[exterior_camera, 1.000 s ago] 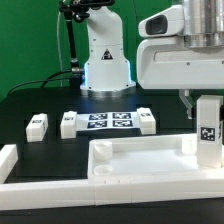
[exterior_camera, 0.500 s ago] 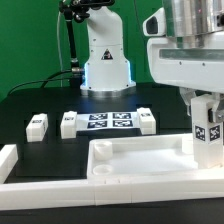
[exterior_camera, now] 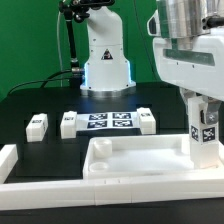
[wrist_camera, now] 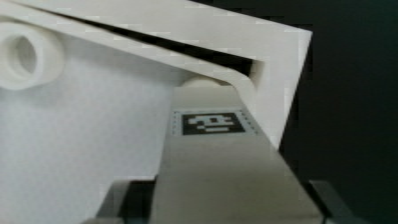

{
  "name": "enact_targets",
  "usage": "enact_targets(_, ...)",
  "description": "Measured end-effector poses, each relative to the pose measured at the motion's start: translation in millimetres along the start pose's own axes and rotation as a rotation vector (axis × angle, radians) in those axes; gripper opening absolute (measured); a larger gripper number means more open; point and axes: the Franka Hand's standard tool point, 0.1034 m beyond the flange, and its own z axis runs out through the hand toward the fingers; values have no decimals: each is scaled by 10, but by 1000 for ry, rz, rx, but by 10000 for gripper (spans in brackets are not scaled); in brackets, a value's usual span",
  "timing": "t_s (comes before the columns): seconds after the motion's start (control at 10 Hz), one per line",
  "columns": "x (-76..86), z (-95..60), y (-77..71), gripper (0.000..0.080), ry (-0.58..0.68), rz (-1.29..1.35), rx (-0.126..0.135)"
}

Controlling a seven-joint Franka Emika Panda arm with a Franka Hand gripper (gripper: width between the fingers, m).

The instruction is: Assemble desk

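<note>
The fingers are gripping an upright leg, half closed, one against each side of its upper end. The leg's tag is showing between them. In the exterior view the leg is standing at 3 o'clock, its lower end in the tabletop corner at 4 o'clock. I cannot tell if it is seated. Loose legs and the marker board are lying on the surface toward 10 o'clock.

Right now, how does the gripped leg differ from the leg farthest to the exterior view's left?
The held leg stands upright, clamped by the gripper at the tabletop corner; the far leg lies low on the black table, untouched. The held leg looks bigger in the picture; the far leg small. Both are white blocks with black-and-white tags.
</note>
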Motion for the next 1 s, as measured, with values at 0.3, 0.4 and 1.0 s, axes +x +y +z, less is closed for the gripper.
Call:
enact_targets(0.3,-211,45,-33,290,5,419,65)
enact_targets(0.4,-270,47,-47,290,6,458,91)
enact_targets(1.0,-276,59,-41,632,22,77,89)
